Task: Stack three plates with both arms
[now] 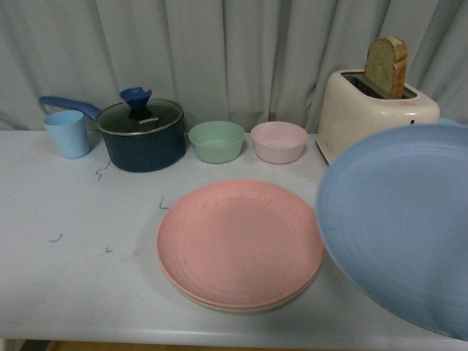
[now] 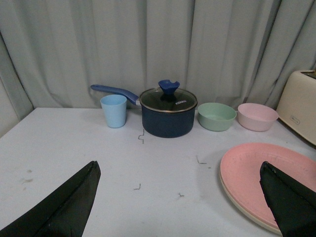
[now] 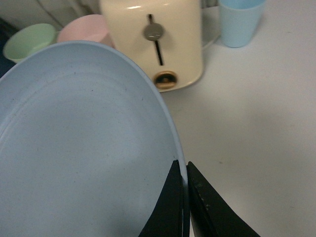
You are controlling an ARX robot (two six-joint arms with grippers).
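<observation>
R gripper [image 3: 183,169]: jaws nearly closed, clamped on the rim of the light blue plate [image 1: 398,227], one finger on each face of the rim. The plate is carried tilted over the right part of the table [image 1: 80,285], towards the front edge. In the front view its rim overlaps the toaster [image 1: 373,117] and the right edge of the pink plate [image 1: 240,241]; contact betw. the two plates cannot be told. L gripper [image 2: 178,165]: jaws wide apart, nothing betw. them, touching nothing, over the table surface. The pink plate lies flat on the beige plate [image 1: 241,308], of which only the rim shows beneath; this pair sits at mid-width near the front edge. Along the rear edge, L to R: blue cup [image 1: 67,133]; dark blue saucepan [image 1: 142,142] with glass lid [image 1: 139,117] on, handle pointing towards the cup, contents not discernible; mint bowl [image 1: 216,141]; pink bowl [image 1: 278,141] just beside it; cream toaster with a bread slice [image 1: 386,67] standing up in the slot. The R wrist view shows a second blue cup [image 3: 240,19] near the toaster. The table is white with a few small dark marks. A grey pleated curtain [image 1: 241,51] hangs behind the rear edge.
</observation>
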